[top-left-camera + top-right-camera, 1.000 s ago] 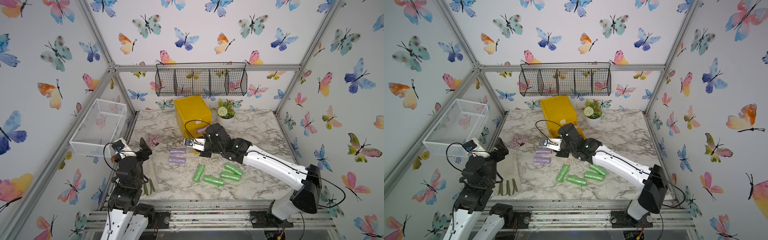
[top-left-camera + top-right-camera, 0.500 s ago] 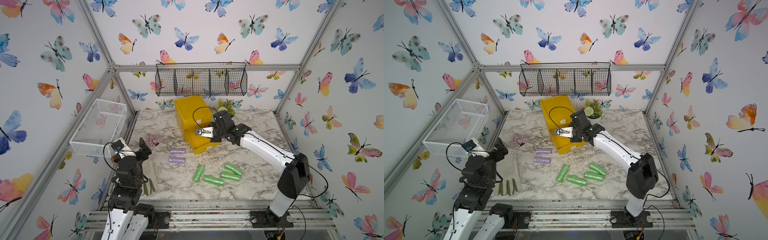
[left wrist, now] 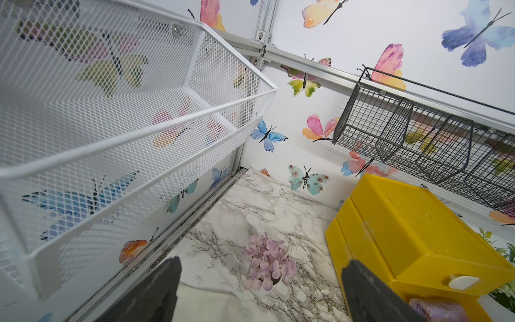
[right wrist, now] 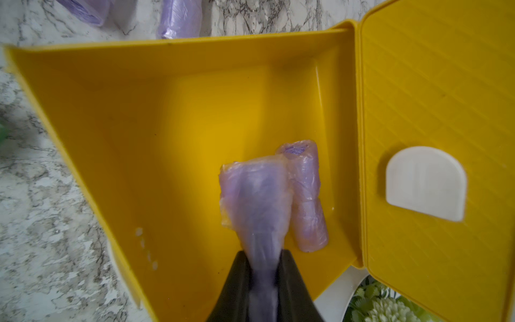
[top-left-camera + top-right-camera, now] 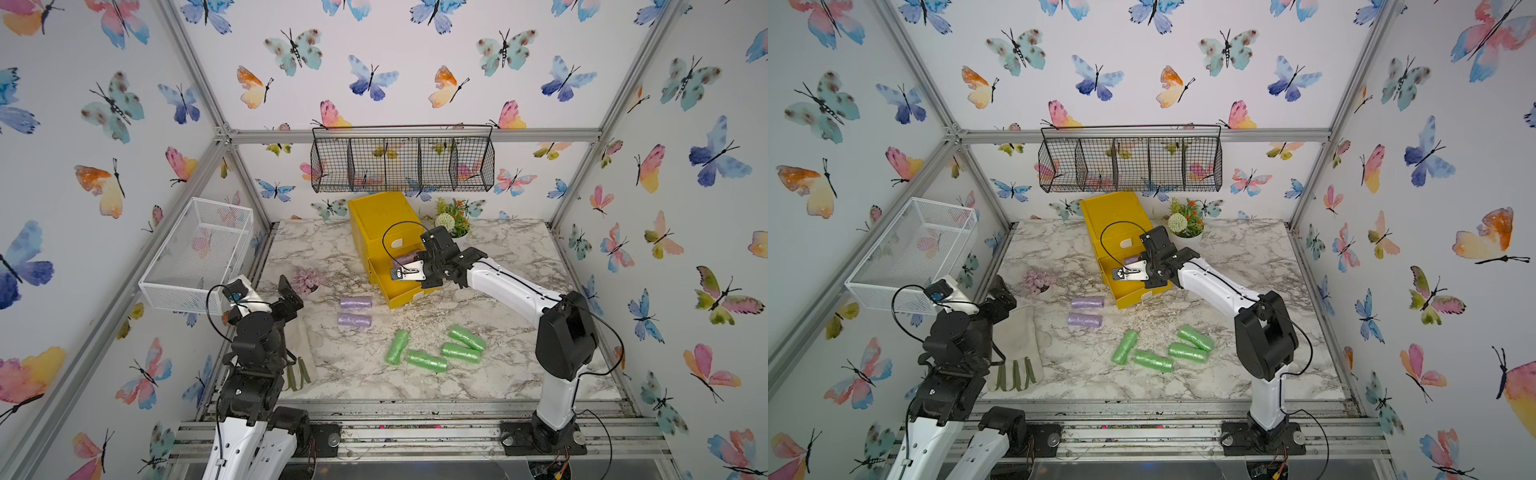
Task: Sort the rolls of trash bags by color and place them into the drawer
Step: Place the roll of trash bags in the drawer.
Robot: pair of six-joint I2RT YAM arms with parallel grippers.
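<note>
Swung from the counter's (image 5: 498, 374) middle to the open drawer (image 4: 139, 111) near its back edge, the right gripper (image 4: 264, 255) is pinching a lilac roll (image 4: 255, 195) above another inside, ready for release; the left gripper (image 3: 262, 263) is idling wide-open.

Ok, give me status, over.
Right hand shut on lilac roll over open drawer; another lilac roll inside. Left hand open, idle. Two lilac rolls, four green rolls on table. Path clear.

Marble table (image 5: 353, 382): yellow drawer chest (image 5: 382, 216), two purple rolls (image 5: 355, 302), four green rolls (image 5: 426, 360), glove (image 5: 1017, 340), flowers (image 5: 305, 280), plant (image 5: 455, 214).
</note>
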